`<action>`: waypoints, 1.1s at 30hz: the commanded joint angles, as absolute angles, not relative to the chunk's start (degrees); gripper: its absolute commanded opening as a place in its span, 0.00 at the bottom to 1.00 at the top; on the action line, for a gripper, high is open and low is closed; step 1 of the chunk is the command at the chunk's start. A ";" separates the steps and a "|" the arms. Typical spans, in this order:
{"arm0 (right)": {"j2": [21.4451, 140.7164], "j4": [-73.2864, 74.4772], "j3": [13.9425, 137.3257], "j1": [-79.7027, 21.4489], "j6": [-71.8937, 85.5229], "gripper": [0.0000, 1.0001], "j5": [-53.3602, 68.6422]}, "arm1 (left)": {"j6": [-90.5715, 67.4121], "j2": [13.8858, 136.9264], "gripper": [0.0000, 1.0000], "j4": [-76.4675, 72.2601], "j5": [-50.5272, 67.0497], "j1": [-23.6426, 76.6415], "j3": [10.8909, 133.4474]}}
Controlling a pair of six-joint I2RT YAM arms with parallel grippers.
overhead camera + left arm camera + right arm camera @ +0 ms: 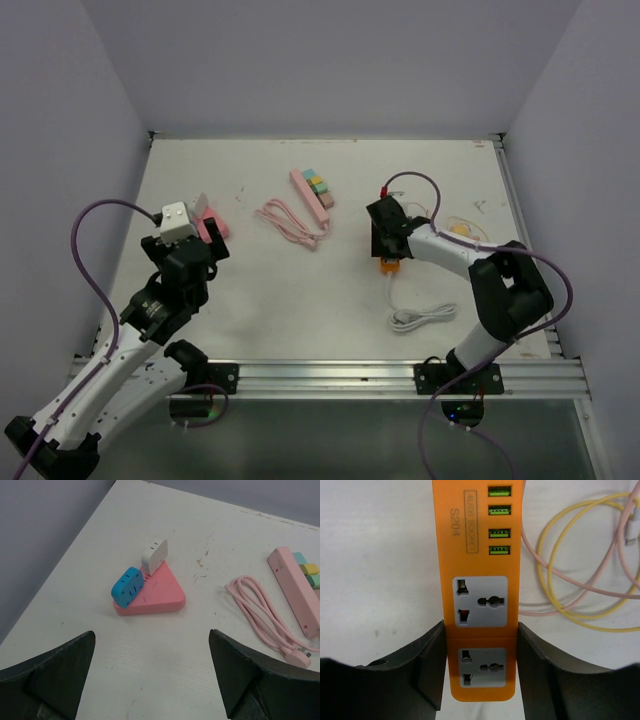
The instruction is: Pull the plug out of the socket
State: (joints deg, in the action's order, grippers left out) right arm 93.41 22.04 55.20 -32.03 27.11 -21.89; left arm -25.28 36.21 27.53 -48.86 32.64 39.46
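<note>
A pink triangular socket block [155, 592] lies on the white table, with a blue plug [127, 586] and a white plug [154, 555] seated on it. My left gripper [151, 636] is open and hangs well short of the block, with nothing between its fingers. In the top view the block [214, 229] sits right by the left wrist. My right gripper [481, 665] is shut on the near end of an orange power strip [477, 555], its fingers pressed on both long sides. The strip's two sockets hold no plug. From above, only the strip's end [388, 266] shows below the right gripper [387, 243].
A long pink power strip [311, 196] with coloured adapters lies at the middle back, with a coiled pink cable [288, 220] beside it. A coiled white cable [421, 317] lies near the front right. Yellow and pink wires [580, 580] loop right of the orange strip. Walls enclose the table.
</note>
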 commanded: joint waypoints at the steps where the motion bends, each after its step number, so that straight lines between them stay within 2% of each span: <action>1: 96.40 18.81 60.90 -25.87 24.44 0.01 -23.64 | -24.26 35.77 1.00 27.16 -50.45 32.17 39.46; 11: 105.02 18.54 74.96 -13.98 15.31 0.03 -27.07 | -24.08 36.03 0.99 27.07 -50.10 32.26 39.20; 18: 110.21 20.38 85.32 -10.11 9.49 0.18 -26.46 | -23.99 36.56 1.00 26.72 -49.75 32.17 39.20; 19: 110.82 21.70 86.39 -9.93 9.06 0.23 -25.41 | -23.91 36.65 1.00 26.72 -49.75 32.25 39.20; 21: 112.85 22.41 88.06 -9.93 8.88 0.27 -24.87 | -23.82 37.00 0.99 26.63 -49.66 32.26 39.29; 29: 119.17 22.23 93.60 -8.88 10.11 0.28 -22.94 | -23.99 37.00 0.99 26.63 -49.22 32.26 39.02; 31: 120.49 23.46 96.23 -8.61 10.37 0.39 -22.85 | -23.91 37.00 1.00 26.63 -48.96 32.26 39.02; 32: 120.93 23.81 97.02 -8.44 10.37 0.41 -22.68 | -23.91 37.09 0.99 26.54 -48.96 32.26 39.02; 33: 121.63 24.51 98.51 -8.35 10.46 0.50 -22.07 | -23.91 37.18 0.99 26.63 -49.04 32.26 39.02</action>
